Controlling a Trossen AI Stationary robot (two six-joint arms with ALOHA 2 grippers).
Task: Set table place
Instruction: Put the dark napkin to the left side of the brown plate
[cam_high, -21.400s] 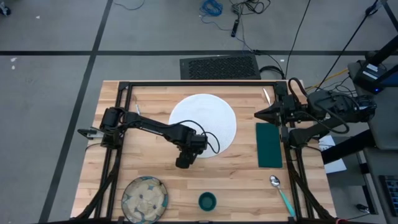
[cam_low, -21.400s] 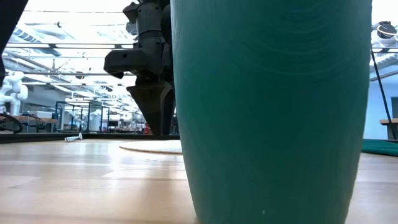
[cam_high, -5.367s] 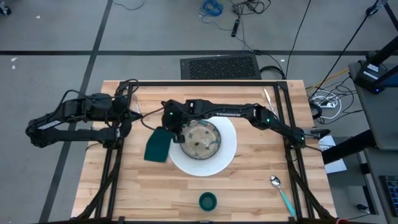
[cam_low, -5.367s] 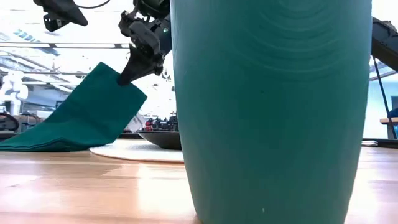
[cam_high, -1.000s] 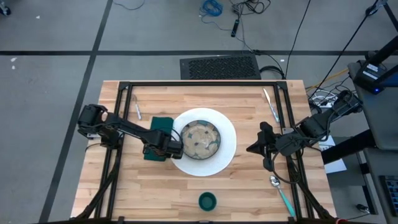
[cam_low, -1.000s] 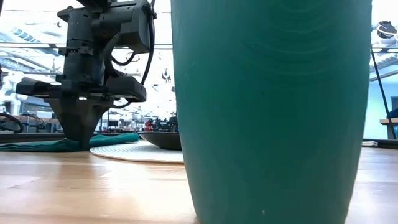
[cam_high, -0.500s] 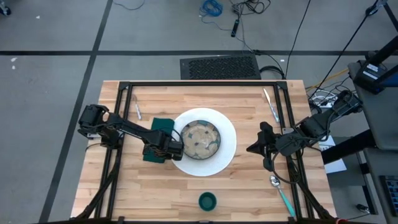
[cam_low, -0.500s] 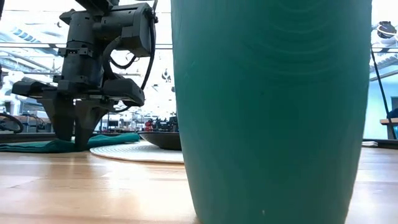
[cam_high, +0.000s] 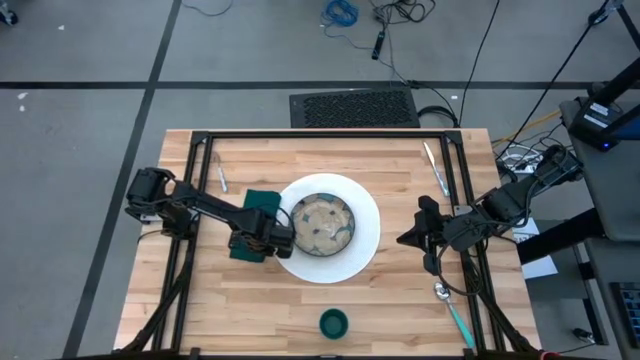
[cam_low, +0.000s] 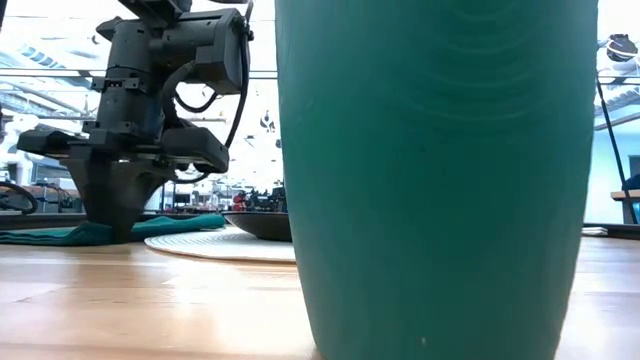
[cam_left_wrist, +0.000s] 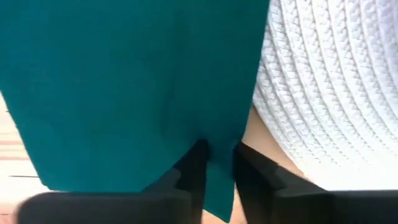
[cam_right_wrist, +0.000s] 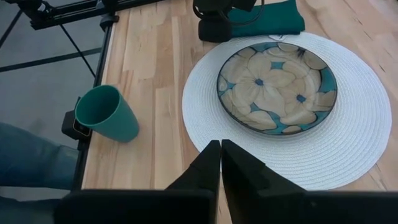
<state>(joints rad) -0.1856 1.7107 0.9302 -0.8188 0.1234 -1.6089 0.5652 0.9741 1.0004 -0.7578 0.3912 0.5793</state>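
- Green cloth, the napkin (cam_left_wrist: 137, 93), is pinched at its edge between the nearly closed fingers (cam_left_wrist: 193, 165) of the left gripper (cam_high: 258, 243); it lies flat on the table (cam_high: 380, 300) just beside the woven white plate (cam_high: 368, 235), on that plate's left side, and touches or slightly overlaps its rim.
- Straightening the napkin is judged to be the step in hand; the speckled bowl (cam_high: 322, 221) is already seated on the plate.
- Release of the cloth and a clean lift away are called for next, so that the napkin is not dragged along; after that the cutlery is judged to be due.
- Well apart from the plate are the fork (cam_high: 221, 179) by the left frame rail, the knife (cam_high: 434, 168) by the right rail, the teal-handled spoon (cam_high: 452, 309) at the right near edge, and the green cup (cam_high: 333, 323) at the near edge.
- Fully closed and holding nothing, the right gripper (cam_high: 404, 240) is parked just right of the plate.
- Compared with half a second ago, the left fingers are seen drawn together from a spread stance; about five seconds ago the napkin was being carried in the air by the right gripper, and now it is laid down.
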